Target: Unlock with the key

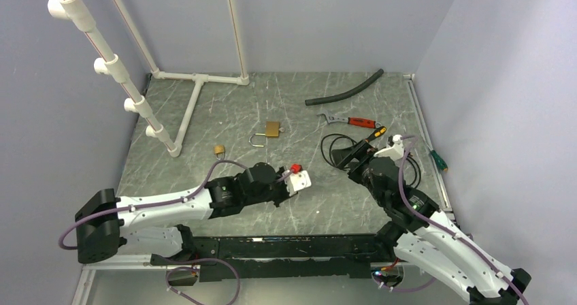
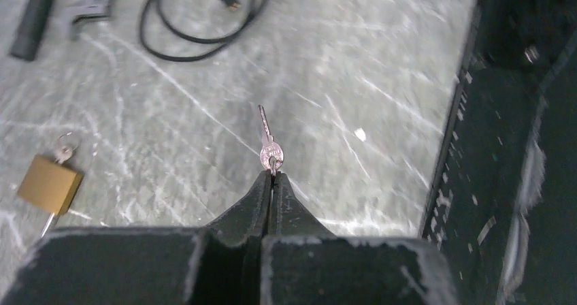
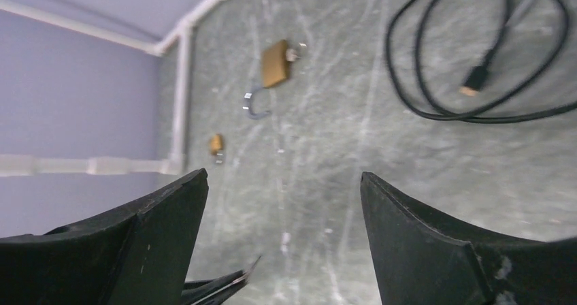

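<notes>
The left gripper (image 2: 272, 175) pinches the small key (image 2: 267, 140) shut-tight, seemingly ready to hand it over to the other gripper; the right gripper (image 3: 282, 179) gapes empty.

Two padlocks (image 1: 273, 129) (image 1: 219, 150), one held key (image 2: 267, 147), one cable (image 3: 476, 79), one wrench (image 1: 345, 120).

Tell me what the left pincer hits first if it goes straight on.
Probably the table: the left pincer, shut on the key, seems tilted down at bare surface. If it runs level, the cable loop comes first. Depth is unclear.
</notes>
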